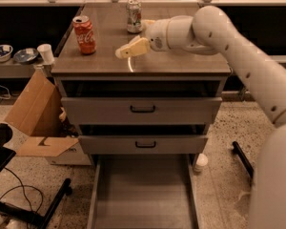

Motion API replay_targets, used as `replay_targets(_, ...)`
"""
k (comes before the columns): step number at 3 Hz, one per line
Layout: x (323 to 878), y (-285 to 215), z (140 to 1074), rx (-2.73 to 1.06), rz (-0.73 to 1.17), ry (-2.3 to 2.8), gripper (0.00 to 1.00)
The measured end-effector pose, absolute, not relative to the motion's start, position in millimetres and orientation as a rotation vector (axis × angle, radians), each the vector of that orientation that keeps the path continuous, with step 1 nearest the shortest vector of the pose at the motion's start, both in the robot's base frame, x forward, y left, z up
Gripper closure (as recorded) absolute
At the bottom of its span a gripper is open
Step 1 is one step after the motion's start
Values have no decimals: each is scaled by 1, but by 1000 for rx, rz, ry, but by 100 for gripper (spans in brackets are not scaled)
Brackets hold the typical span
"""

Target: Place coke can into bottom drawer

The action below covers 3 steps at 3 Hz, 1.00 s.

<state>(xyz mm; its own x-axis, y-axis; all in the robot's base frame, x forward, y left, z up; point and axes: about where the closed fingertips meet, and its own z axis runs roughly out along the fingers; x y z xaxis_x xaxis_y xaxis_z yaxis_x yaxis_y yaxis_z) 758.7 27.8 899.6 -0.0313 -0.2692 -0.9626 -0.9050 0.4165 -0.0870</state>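
The red coke can stands upright on the left part of the cabinet top. My gripper hovers over the middle of the top, to the right of the can and apart from it, pointing left. It is open and empty; its near tan finger shows clearly. The bottom drawer is pulled out below, and its grey floor is bare.
A silver-white can stands at the back of the top, just behind my gripper. Two upper drawers with black handles are slightly out. A cardboard box and black stand legs are at the left; a small white bottle is at the right.
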Motion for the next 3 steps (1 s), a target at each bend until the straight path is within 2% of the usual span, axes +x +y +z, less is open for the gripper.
replay_targets(1,790,62,898,-1037,748,1550,0)
replay_targets(3,810,144,908,-1065,784,1453,0)
